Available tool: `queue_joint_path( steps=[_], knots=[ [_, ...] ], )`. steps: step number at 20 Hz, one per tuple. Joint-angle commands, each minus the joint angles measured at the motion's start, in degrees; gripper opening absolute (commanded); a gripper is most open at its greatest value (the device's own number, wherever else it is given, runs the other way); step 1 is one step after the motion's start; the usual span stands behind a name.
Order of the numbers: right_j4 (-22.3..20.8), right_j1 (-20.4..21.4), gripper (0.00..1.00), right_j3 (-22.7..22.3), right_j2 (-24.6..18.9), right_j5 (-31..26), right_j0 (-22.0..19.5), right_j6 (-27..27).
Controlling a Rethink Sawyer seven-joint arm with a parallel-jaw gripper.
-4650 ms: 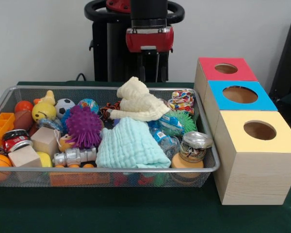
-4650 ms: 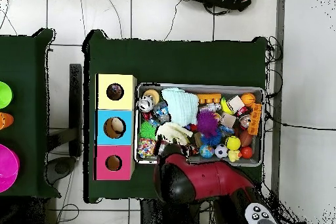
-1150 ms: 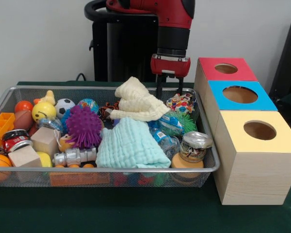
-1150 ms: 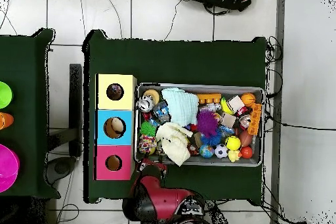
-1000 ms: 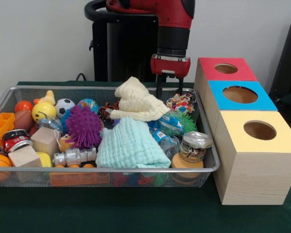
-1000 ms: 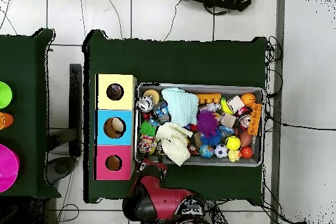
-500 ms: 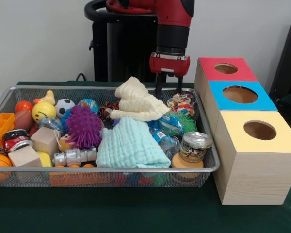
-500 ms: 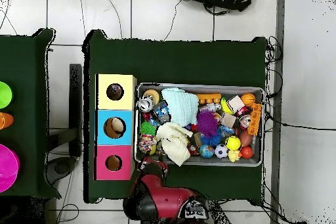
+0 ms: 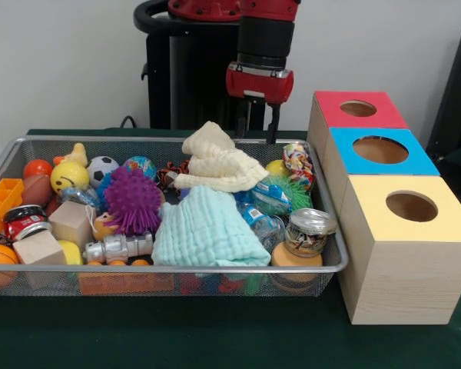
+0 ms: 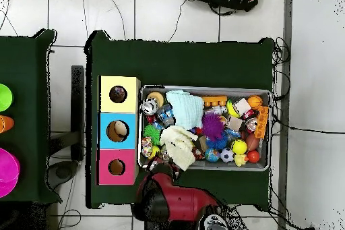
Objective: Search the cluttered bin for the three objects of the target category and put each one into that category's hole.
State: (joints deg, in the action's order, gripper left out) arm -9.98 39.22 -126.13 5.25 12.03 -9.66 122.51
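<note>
My gripper (image 9: 255,134) hangs open and empty above the far right corner of the wire bin (image 9: 334,265), just behind the cream cloth (image 9: 215,163). Right of and below the fingertips a multicoloured patterned toy (image 9: 298,158) stands tilted against the bin's end wall, with a yellow ball (image 9: 276,167) and a green spiky ball (image 9: 293,191) beside it. Three boxes stand to the bin's right, each with a round hole: red top (image 9: 359,108), blue top (image 9: 380,149), yellow top (image 9: 411,206). In the overhead view the arm (image 10: 176,199) covers the gripper.
The bin also holds a mint cloth (image 9: 207,228), a purple spiky ball (image 9: 132,200), a lidded glass jar (image 9: 310,231), wooden blocks (image 9: 71,223), a soccer ball (image 9: 101,167) and several small balls. Overhead, the boxes (image 10: 118,131) line the bin's left side.
The gripper has lowered and shifted right, toward the patterned toy. The toy now stands more upright nearer the bin wall, and a yellow ball shows beside it.
</note>
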Motion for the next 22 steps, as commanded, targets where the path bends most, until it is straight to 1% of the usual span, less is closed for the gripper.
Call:
queue_joint_path(
  steps=[1,4,12,15,19,22],
  knots=[
    [3.2,-1.6,1.00,6.9,-5.3,1.1,-0.6,8.8],
    [3.5,-2.1,1.00,7.1,-5.2,1.7,-0.3,9.1],
    [4.7,-1.5,1.00,6.9,-5.3,0.5,0.6,9.6],
    [5.3,-0.5,1.00,6.2,-5.8,-0.4,0.6,10.0],
    [7.6,2.8,1.00,4.7,-6.3,-4.6,1.4,10.5],
    [10.4,4.1,1.00,4.7,-5.7,-6.7,3.3,10.9]
  ],
)
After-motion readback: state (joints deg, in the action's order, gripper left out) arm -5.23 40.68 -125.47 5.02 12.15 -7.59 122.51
